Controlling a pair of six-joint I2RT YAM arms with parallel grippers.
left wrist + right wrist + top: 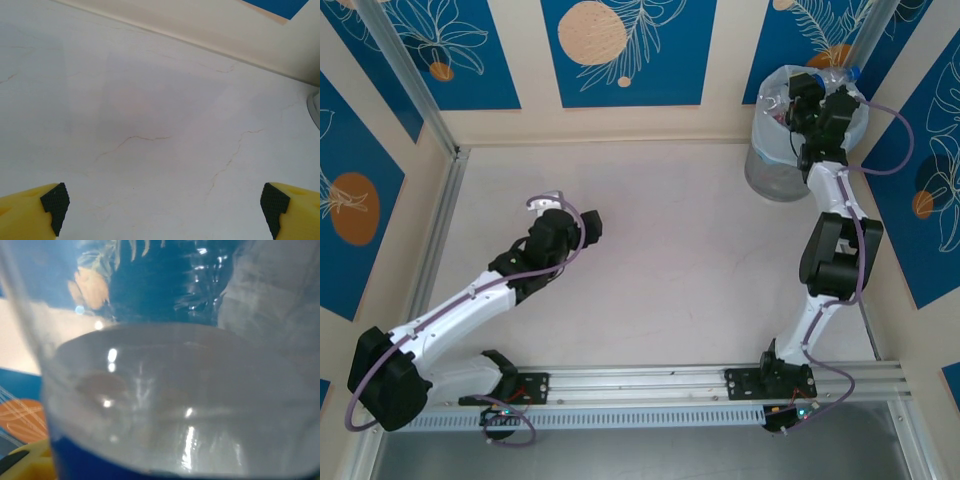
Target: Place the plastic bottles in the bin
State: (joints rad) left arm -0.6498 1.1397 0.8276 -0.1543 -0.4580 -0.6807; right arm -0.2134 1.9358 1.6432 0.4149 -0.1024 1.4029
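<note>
Top cam: bin (772,178) sits at the table's (670,250) far-right corner, approx 1 o'clock from centre, white-bluish bag liner bunched over the rim.

R arm is stretched out to it, right gripper (810,105) above the bin opening. A clear bottle (836,80) lies at the gripper's 1 o'clock, over the bag's far-right edge, blue cap (853,72) pointing to 2 o'clock.

R wrist cam: same bottle (175,390) is right up against the lens, clear wall w/ blue label band along the bottom, blurred. One yellow finger (22,462) shows at 7 o'clock, just beside the label. The other finger and the gap are hidden, so can't tell if the R jaws are clamped on the bottle or slack.

L arm reaches over the near-left of the table, left gripper (545,205) at approx 10 o'clock from centre, well apart from the bin.

L wrist cam: left gripper (165,202) has jaws spread wide, black pads (56,202) at 7 and 5 o'clock of the view, nothing but pale cracked tabletop between them. Not holding anything.
</note>
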